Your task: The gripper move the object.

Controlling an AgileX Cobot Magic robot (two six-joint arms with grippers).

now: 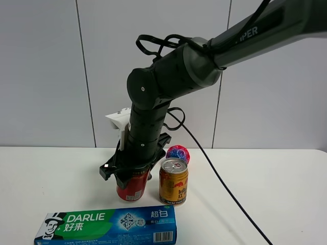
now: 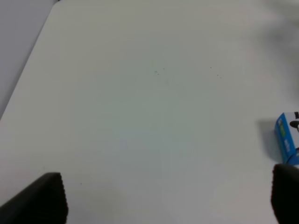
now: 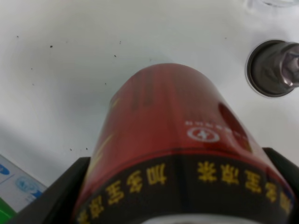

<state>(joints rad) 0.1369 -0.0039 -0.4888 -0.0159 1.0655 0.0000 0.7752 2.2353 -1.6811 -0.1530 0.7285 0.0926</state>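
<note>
The right gripper (image 1: 134, 176), a bulky matte-black claw on a thick dark arm with a white bracket (image 1: 118, 122) and a looping black cable (image 1: 214, 173), reaches across the middle of the white table (image 1: 276, 178). Its jaws pinch the red can (image 1: 132, 192) on both sides at the upper part. The right wrist view shows the can (image 3: 173, 135) as a smooth, glossy cylinder, red below a black band with gold lettering. Whether its base rests on the tabletop cannot be told.

Just beside it, on the arm's side, stands a shorter gold can (image 1: 173, 184) with a silver pull-tab top. A small mottled pink-and-blue ball (image 1: 178, 152) sits just behind the gold can. A long, flat cardboard toothpaste box (image 1: 107, 225), green and blue, lies in front of both cans.

The left gripper (image 2: 163, 200) hangs over bare matte table, its two blunt black fingertips (image 2: 44, 196) spread wide with nothing between them.
</note>
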